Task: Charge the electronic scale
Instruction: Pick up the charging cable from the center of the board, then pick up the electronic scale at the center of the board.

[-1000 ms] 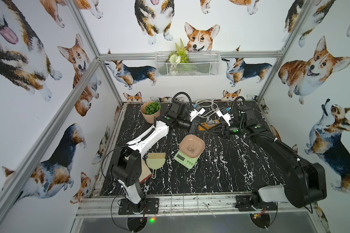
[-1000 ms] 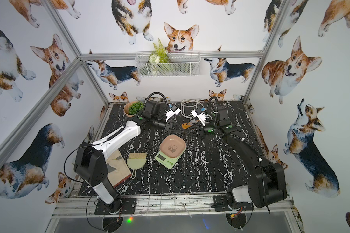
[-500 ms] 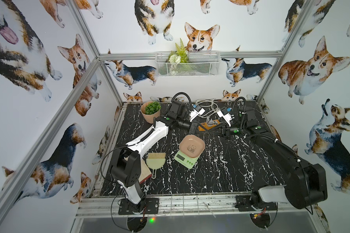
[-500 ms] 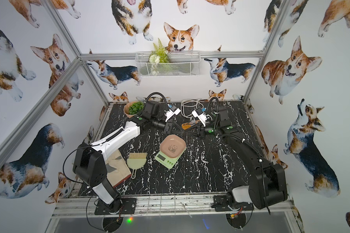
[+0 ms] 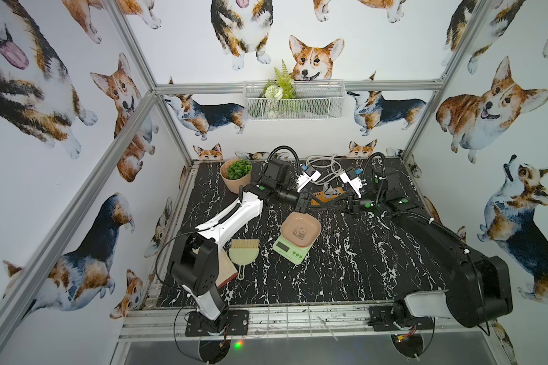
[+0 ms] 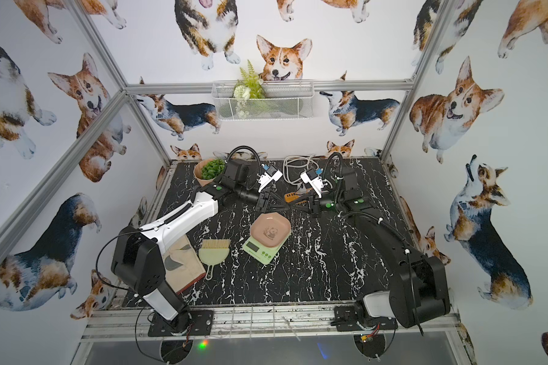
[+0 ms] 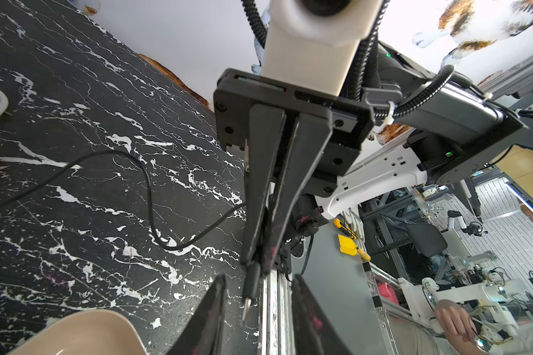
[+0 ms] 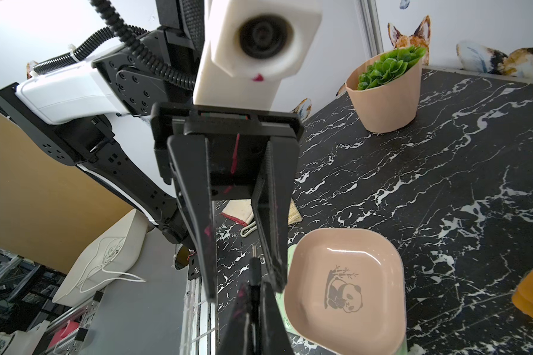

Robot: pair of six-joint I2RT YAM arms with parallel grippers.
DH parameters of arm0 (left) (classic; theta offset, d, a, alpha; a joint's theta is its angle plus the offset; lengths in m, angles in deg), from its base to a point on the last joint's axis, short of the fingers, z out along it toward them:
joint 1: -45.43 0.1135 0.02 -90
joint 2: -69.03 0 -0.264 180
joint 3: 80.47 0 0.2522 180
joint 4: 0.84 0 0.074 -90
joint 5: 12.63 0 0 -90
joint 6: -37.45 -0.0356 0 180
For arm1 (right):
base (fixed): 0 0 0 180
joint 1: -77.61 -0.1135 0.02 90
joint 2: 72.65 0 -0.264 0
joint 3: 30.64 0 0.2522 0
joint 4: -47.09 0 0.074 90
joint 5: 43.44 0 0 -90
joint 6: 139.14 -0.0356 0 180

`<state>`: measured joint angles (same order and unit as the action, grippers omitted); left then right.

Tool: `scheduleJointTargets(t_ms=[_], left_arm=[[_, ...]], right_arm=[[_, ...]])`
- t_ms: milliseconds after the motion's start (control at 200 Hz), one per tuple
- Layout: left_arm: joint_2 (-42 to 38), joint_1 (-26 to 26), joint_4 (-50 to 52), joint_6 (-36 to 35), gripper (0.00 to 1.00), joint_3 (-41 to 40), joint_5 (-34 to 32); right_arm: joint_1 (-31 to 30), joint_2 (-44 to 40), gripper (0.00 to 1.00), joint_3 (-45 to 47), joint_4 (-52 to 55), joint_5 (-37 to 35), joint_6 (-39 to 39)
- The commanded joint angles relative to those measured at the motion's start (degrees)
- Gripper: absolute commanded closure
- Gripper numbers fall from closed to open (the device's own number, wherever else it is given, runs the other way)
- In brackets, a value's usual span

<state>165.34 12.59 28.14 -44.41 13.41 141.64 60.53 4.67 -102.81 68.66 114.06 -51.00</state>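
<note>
Right gripper: My right gripper (image 7: 257, 262) is clenched on the charging plug (image 7: 249, 287). Both fingers pinch its black body, and the bare metal tip pokes out past them.
Left gripper: My left gripper (image 8: 245, 290) meets it nose to nose, released. Its fingers are spread to either side of that tip and hold nothing.
Cable: The thin black cable (image 7: 148, 196) trails from my right grip in slack loops over the table (image 7: 74, 246), running off towards the side where the orange power strip (image 8: 531, 292) lies.
Scale: The electronic scale (image 5: 290, 251) lies flat on the table just below my two grippers, on the side towards my own bases. Neither gripper touches it, and its pink-beige tray (image 8: 345, 285) rides on top.
Port: I cannot see the charging socket in any view.
Handling, my read: The scale looks like a light, stiff plastic slab. It is likely to skate on the glossy top when pushed, and the tray may simply be resting loose.
Hold, my read: I would take the green body across its side edges, never by the tray, and brace it with my free left gripper.
Plug, my read: It is small and rigid on a limp lead, so it is best pinched close behind the metal tip to keep it from swivelling.
</note>
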Motion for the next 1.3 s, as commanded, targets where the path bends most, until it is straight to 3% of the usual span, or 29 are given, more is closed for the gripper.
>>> scheduleJointTargets(t_ms=[0,345,595,821,1031,1296], left_arm=[[-1.74,1.22,-3.22,1.55,0.55,-1.28,-3.31],[-4.90,2.61,8.00,3.80,0.51,-3.39,-33.12],[-1.64,2.24,16.88,-0.65,0.47,-3.48,-50.42],[3.76,2.18,17.75,-2.32,0.44,-5.03,-55.69],[8.03,2.25,17.44,-3.90,0.43,-4.95,-53.47],[9.04,2.13,16.59,-4.54,0.63,-5.47,-51.35]], right_arm=[[0.73,-0.19,1.00,0.57,-0.98,1.51,-0.83],[2.05,0.08,1.00,3.40,6.13,-11.89,-5.07],[2.05,0.77,1.00,8.22,4.04,-12.92,-12.54],[0.73,1.39,1.00,10.75,4.14,-18.40,-15.67],[0.65,0.95,1.00,11.94,4.14,-17.73,-16.38],[0.51,0.68,1.00,13.93,1.84,-16.00,-17.89]])
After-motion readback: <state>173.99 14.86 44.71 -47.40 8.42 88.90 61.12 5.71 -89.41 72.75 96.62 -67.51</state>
